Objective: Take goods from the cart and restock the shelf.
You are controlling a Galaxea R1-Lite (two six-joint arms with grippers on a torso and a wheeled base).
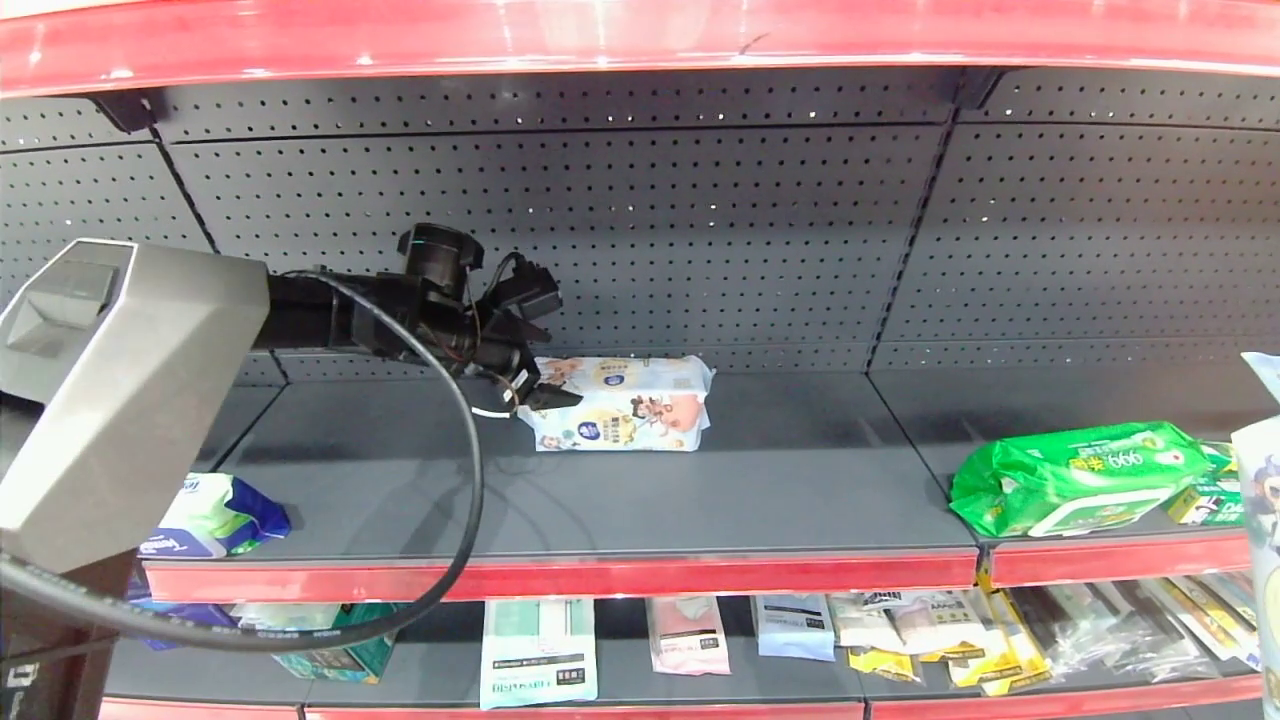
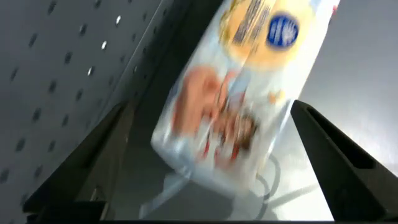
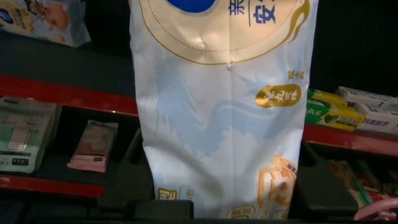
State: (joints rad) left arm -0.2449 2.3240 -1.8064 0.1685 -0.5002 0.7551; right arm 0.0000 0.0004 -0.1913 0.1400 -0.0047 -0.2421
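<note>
Left gripper [image 2: 210,124] sits open, fingers either side of wipes pack [image 1: 625,402] on shelf [image 1: 560,520]. Right gripper [image 3: 221,168] clamps second pack [image 3: 224,112].

Across the centre of the frame we see a dark perforated back panel [image 1: 700,220]. Along the top edge, a red fascia [image 1: 640,40] carries light glints. Below the panel lies a grey, red-edged shelf [image 1: 760,480].
</note>
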